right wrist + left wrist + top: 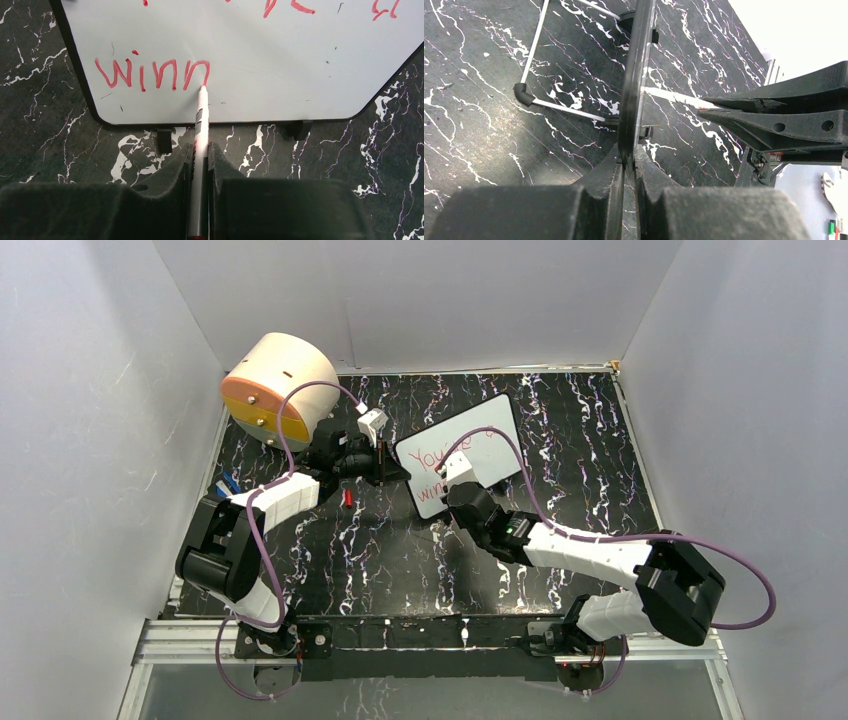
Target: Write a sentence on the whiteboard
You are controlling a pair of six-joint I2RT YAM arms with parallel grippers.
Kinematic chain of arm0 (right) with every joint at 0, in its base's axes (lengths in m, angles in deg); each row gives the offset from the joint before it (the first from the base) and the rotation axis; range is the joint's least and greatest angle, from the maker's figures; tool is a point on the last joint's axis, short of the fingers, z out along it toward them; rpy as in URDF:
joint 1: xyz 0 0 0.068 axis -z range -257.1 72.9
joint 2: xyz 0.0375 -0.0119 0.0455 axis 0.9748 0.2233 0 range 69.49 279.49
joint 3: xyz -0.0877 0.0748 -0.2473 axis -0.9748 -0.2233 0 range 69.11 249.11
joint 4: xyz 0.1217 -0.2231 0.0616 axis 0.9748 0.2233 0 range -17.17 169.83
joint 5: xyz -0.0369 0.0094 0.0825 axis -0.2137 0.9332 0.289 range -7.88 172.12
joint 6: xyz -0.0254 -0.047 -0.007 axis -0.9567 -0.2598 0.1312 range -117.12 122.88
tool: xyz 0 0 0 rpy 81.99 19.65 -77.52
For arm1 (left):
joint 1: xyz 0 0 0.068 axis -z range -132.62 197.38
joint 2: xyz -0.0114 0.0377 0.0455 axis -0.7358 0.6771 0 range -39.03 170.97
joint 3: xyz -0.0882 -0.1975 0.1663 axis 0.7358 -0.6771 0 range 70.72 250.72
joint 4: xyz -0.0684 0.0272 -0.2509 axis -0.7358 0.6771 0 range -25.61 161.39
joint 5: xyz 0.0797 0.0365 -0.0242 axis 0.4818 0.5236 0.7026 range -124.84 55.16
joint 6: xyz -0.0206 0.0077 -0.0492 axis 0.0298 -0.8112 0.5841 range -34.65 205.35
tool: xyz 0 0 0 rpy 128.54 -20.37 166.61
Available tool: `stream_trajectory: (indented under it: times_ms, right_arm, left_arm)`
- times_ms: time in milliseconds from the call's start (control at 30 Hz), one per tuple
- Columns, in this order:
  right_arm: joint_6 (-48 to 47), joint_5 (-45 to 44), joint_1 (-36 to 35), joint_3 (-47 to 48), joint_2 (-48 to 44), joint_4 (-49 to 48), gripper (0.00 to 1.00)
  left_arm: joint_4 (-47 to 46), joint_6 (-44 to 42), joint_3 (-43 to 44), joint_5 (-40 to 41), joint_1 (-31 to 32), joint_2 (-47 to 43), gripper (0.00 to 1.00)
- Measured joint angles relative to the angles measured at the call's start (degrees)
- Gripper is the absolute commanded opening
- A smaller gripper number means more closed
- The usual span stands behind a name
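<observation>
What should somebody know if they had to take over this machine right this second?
Left tool: shut on an edge of the whiteboard, which is propped on its wire stand.
Right tool: shut on the marker, with the tip touching the board.
Done: the upper line of the red sentence is written, and the lower line reads "winn".
Left: that word looks unfinished, so it probably needs finishing from the last "n". Then lift the marker off the board.
</observation>
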Motion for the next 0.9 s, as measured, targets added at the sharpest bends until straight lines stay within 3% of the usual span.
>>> stream_trajectory:
  times_ms: [900]
  right_arm:
    - [-0.7, 3.96, 3.02, -4.35, -5.77, -6.99, 0.0]
  left_arm:
    - [0.37, 0.0, 0.0, 0.31, 0.07, -0.13, 0.0]
